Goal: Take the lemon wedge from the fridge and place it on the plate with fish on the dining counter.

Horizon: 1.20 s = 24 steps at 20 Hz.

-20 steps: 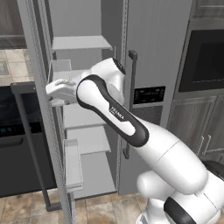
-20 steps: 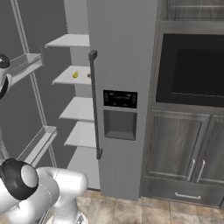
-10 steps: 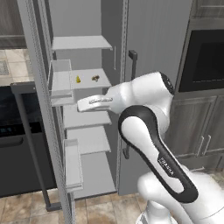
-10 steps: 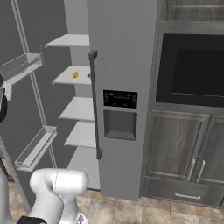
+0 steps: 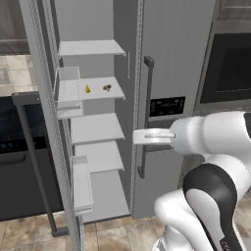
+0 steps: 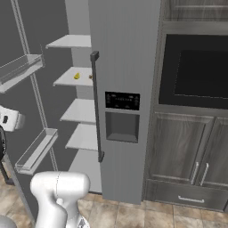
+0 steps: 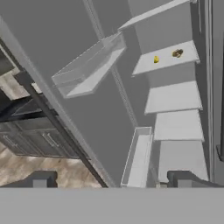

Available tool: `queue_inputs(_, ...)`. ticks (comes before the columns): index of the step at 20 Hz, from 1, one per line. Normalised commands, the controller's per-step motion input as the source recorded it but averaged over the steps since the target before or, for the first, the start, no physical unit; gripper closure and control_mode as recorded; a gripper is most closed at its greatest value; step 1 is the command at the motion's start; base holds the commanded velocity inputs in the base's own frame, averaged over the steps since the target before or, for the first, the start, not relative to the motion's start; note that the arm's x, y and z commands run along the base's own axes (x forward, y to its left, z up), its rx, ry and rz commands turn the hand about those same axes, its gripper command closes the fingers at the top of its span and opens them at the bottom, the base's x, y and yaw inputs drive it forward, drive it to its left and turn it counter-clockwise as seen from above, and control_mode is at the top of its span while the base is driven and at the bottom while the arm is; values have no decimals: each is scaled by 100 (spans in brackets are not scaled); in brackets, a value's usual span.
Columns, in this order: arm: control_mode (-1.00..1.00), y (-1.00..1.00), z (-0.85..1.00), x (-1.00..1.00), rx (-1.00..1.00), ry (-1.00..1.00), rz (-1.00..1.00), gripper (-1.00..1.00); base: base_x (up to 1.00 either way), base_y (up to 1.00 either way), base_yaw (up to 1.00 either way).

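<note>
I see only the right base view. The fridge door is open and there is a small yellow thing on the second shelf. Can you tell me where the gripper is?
Observer: In the left base view the gripper is in front of the shut right door of the fridge, beside its dark handle, lower than the lemon wedge.
Operator: Is anything in the gripper?
Observer: The hand view shows nothing between its fingertips; they stand wide apart.
Operator: What lies near the wedge?
Observer: A small brown lump is on the same shelf, apart from the wedge.
</note>
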Motion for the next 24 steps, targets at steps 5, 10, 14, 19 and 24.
queue_inputs(5, -100, -100, -25, -8, -23, 9, -46, -100, 0, 0, 0)
queue_inputs(10, -100, -90, -1, 20, -26, 5, -30, -100, 0, 0, 0)
queue_inputs(14, -100, -58, -1, 77, -8, -9, 2, -100, 0, 0, 0)
queue_inputs(19, -100, -55, 0, 93, 1, 0, 23, -100, 0, 0, 0)
queue_inputs(24, -100, -13, 0, 74, 0, 0, 8, -100, 0, 0, 0)
